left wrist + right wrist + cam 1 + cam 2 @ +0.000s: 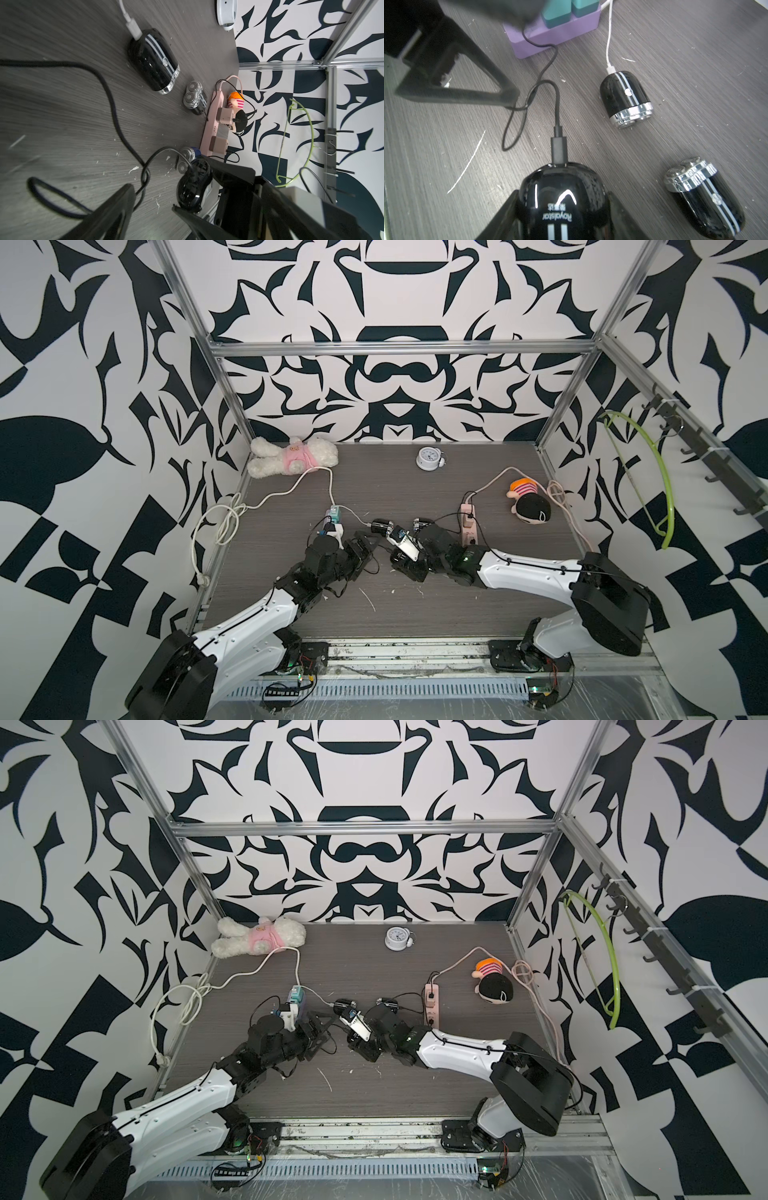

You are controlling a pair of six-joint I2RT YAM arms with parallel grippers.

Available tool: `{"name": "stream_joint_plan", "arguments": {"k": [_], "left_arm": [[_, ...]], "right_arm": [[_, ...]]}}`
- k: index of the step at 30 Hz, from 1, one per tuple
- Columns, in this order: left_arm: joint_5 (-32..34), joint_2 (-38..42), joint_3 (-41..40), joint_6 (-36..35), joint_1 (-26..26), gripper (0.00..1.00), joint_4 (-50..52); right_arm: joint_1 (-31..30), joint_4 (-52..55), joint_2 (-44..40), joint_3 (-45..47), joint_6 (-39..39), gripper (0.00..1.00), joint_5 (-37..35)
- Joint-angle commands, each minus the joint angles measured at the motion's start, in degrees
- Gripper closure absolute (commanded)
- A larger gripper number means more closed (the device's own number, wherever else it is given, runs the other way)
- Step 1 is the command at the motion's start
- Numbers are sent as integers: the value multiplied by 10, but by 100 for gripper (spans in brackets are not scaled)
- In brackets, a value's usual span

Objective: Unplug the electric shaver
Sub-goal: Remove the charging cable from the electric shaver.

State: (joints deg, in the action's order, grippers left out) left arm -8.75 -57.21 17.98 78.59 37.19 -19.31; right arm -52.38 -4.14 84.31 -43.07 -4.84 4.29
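Right end effector (561,196) clamped on the electric shaver (560,180) near the middle of the table (415,614); left end effector (151,197), jaws apart, beside its black cable (558,108). Plug (559,145) still seated in the shaver: grasp done, extraction remains.

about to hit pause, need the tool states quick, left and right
Left tool: open, gripping nothing.
Right tool: closed on the glossy black electric shaver with the black cable plugged in.

Glossy black shaver (560,199), black plug (559,149) inserted
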Motion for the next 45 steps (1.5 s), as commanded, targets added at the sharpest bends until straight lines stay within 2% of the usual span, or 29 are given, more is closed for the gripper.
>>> {"name": "stream_joint_plan", "arguments": {"k": [1, 8, 12, 14, 17, 28, 45], "left_arm": [[1, -34, 11, 3, 7, 1, -55], [-23, -121, 38, 4, 14, 5, -124], [-28, -151, 41, 11, 17, 11, -151], [-34, -154, 39, 17, 17, 14, -166], [-32, -151, 44, 11, 17, 14, -146], [-14, -134, 45, -13, 17, 35, -100], [-29, -197, 46, -19, 17, 55, -152]], "right_arm": [[-3, -28, -5, -18, 7, 99, 8], [-4, -28, -6, -16, 9, 100, 9], [-3, -28, -7, -15, 9, 100, 12], [-3, -29, -7, -15, 9, 100, 12], [-3, -31, -7, -14, 9, 100, 12], [-3, -34, -17, -10, 11, 100, 16], [-3, -36, -28, -5, 17, 100, 29]]}}
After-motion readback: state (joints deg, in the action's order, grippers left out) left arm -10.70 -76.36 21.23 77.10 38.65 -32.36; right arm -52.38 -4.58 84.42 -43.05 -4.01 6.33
